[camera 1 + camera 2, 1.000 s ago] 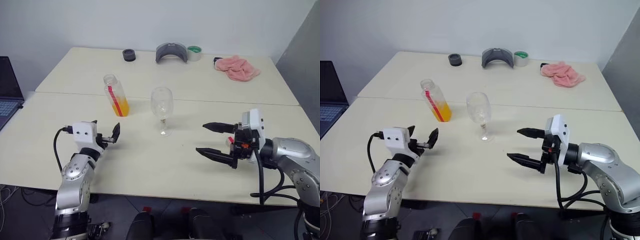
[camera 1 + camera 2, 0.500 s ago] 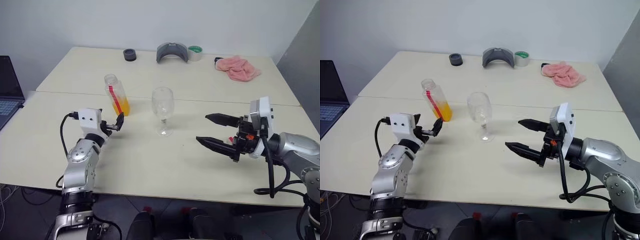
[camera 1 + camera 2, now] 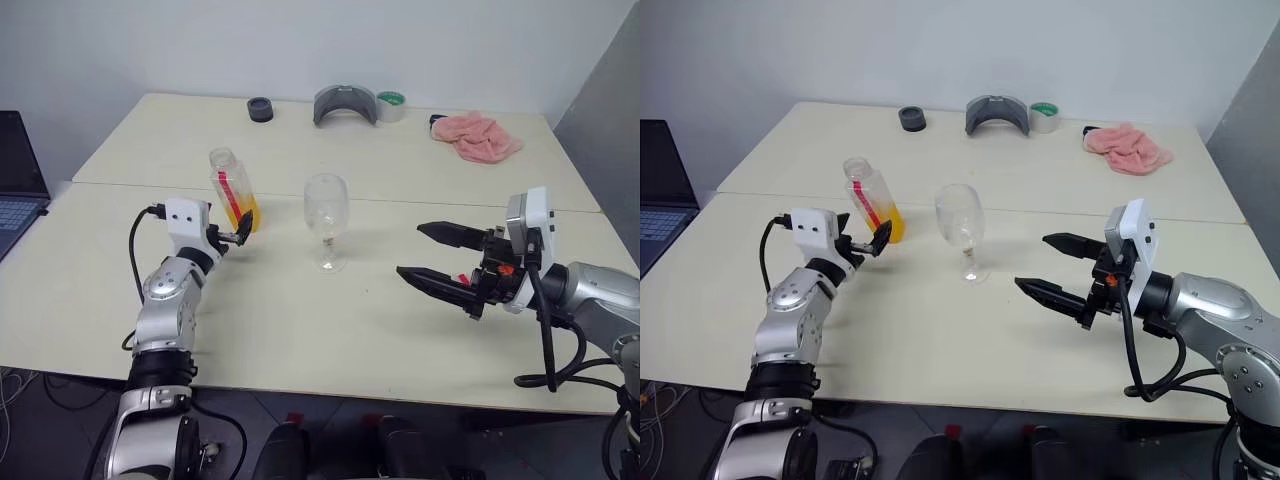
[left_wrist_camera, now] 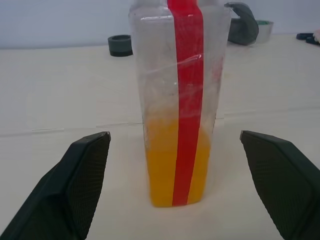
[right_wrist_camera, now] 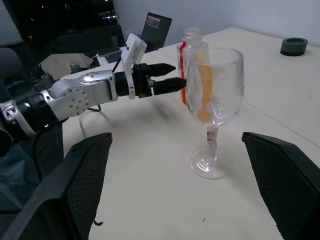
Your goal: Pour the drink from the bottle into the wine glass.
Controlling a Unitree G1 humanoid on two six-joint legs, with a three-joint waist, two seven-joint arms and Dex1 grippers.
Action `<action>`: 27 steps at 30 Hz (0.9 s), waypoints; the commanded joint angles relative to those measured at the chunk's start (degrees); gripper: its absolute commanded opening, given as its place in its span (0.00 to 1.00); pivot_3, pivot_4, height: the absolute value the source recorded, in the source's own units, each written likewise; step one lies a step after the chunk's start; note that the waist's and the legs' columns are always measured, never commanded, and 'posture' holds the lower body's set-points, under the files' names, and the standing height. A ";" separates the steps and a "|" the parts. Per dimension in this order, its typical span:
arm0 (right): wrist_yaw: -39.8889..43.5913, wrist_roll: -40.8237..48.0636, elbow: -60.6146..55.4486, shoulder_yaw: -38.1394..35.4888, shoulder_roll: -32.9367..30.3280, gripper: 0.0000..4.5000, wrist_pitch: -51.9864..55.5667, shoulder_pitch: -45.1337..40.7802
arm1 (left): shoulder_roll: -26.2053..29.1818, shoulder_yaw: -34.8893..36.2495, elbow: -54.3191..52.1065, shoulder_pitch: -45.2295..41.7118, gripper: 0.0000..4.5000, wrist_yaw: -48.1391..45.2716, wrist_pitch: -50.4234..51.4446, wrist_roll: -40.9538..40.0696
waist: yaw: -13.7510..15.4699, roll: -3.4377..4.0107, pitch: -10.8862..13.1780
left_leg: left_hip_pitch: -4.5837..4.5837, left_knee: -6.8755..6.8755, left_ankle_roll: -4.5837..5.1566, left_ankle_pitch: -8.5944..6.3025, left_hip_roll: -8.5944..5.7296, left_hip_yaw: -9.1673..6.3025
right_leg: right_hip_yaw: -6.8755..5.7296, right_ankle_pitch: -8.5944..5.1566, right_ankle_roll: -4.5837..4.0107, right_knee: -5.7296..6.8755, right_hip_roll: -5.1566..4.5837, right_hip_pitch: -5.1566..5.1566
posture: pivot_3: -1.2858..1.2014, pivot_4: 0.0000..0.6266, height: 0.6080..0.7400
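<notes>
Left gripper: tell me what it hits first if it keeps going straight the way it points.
The bottle. The left gripper is open, with the bottle centred between its fingers and standing just ahead of them. How much gap is left is hard to judge.
</notes>
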 commanded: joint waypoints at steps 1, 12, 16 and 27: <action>-0.79 1.48 -2.07 -1.78 -0.83 0.99 -0.92 -0.21 | 0.44 -0.75 3.90 -3.41 1.00 -0.69 -3.69 1.27 | 0.01 0.00 0.00 | 0.00 0.00 0.00 0.00 -0.01 0.00 | 0.00 0.00 0.00 0.00 0.00 0.00 | 0.52 0.24 1.00; -2.98 4.23 -2.57 -2.42 -2.34 0.99 -0.93 -0.67 | 0.68 -1.48 26.09 -16.48 1.00 -2.68 -14.28 3.59 | 0.02 -0.09 0.05 | -0.03 0.00 0.00 0.00 -0.05 0.02 | -0.04 0.00 0.00 -0.02 0.00 0.00 | 0.52 0.24 1.00; -3.42 4.36 -2.56 -2.36 -2.72 0.99 -1.09 -0.46 | 0.67 -1.46 32.97 -20.24 1.00 -3.41 -17.43 4.41 | -0.01 -0.09 0.05 | -0.04 0.00 0.00 0.00 -0.07 0.03 | -0.06 0.00 0.00 -0.02 0.00 0.00 | 0.52 0.24 1.00; -4.47 3.93 -2.37 -1.94 -2.84 1.00 -1.61 -0.09 | 1.03 -0.63 38.39 -21.48 0.40 -3.77 -21.02 4.38 | -0.01 -0.10 0.06 | -0.05 0.00 0.00 0.00 -0.05 0.02 | -0.06 0.00 0.00 -0.01 -0.02 -0.01 | 0.52 0.24 1.00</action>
